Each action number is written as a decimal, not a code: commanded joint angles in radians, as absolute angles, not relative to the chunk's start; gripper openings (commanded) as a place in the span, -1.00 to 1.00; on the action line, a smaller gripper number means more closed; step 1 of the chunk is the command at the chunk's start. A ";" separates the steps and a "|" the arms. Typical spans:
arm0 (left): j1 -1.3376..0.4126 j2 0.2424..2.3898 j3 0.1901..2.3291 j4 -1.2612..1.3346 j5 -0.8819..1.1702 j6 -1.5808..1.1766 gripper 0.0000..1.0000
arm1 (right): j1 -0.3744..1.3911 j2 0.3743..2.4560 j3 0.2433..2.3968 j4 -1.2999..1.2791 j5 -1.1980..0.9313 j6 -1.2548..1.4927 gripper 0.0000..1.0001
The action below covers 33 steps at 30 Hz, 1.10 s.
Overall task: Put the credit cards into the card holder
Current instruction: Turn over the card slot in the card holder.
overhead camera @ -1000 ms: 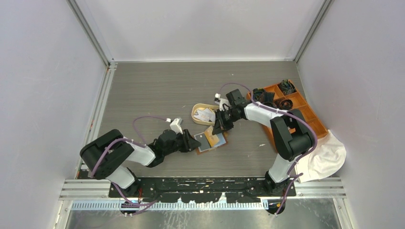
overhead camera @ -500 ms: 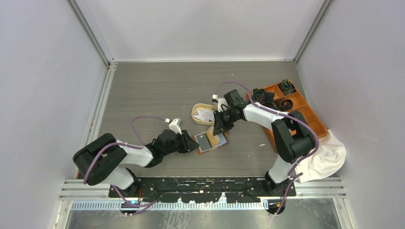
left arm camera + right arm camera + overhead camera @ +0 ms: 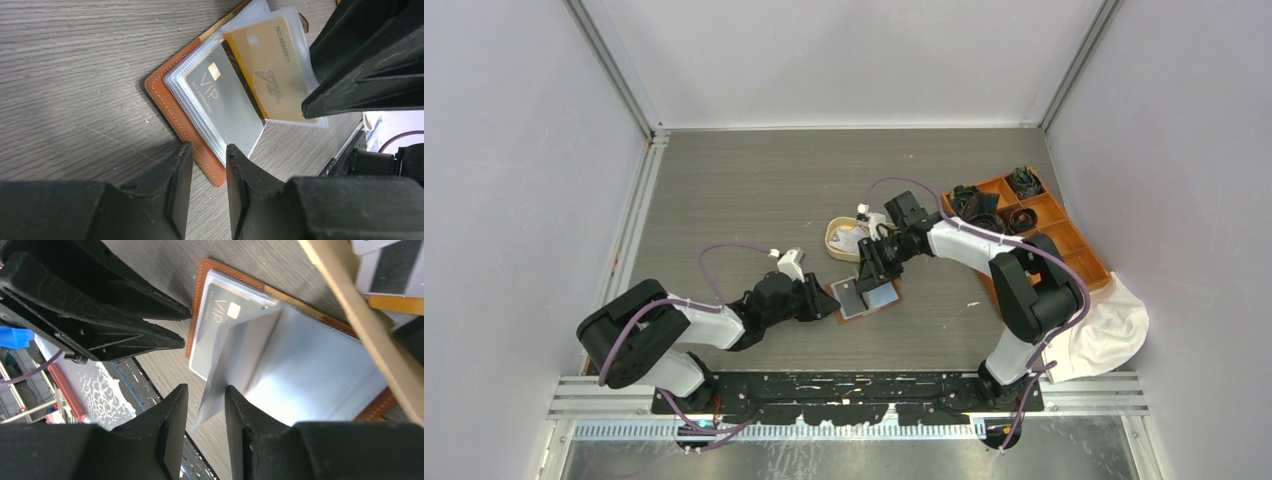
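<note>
step: sleeving cards, midway I judge | card holder [image 3: 162, 102]: open under right hand [image 3: 206, 395], which is parted around a raised leaf [image 3: 240, 355] | left hand [image 3: 209, 150]: parted astride holder's corner | VIP card [image 3: 225, 100], gold card [image 3: 272, 70]: sleeved | next: needs a remaining card [image 3: 387, 270], beside right hand

The left arm [image 3: 674, 325] lies low. Its elbow juts out to the left and its forearm runs right, almost level. The left gripper [image 3: 829, 300] points right with its tips down at the table and its jaws a narrow gap apart. The right arm [image 3: 1029, 285] rises from its base, folds at the elbow and reaches left. Its wrist bends back toward the near side. The right gripper [image 3: 871, 275] angles down close to the left one, jaws slightly parted.
</note>
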State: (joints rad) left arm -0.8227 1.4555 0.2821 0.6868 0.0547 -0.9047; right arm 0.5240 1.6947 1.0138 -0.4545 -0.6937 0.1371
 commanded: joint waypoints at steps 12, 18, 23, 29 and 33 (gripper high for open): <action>-0.824 1.369 0.267 0.674 0.031 -0.872 -0.35 | 0.584 1.780 1.055 -0.411 -0.760 0.164 -0.10; -0.824 1.262 0.235 0.634 0.009 -0.857 -0.32 | 0.595 1.785 1.068 -0.422 -0.803 0.149 -0.17; -0.824 1.135 0.225 0.526 -0.026 -0.837 -0.30 | 0.594 1.760 1.080 -0.427 -0.880 0.136 -0.15; -0.824 1.014 0.196 0.492 -0.036 -0.825 -0.28 | 0.596 1.743 1.080 -0.435 -0.768 0.100 -0.27; -0.824 0.980 0.189 0.494 -0.030 -0.827 -0.28 | 0.619 1.795 1.095 -0.457 -0.678 0.079 -0.56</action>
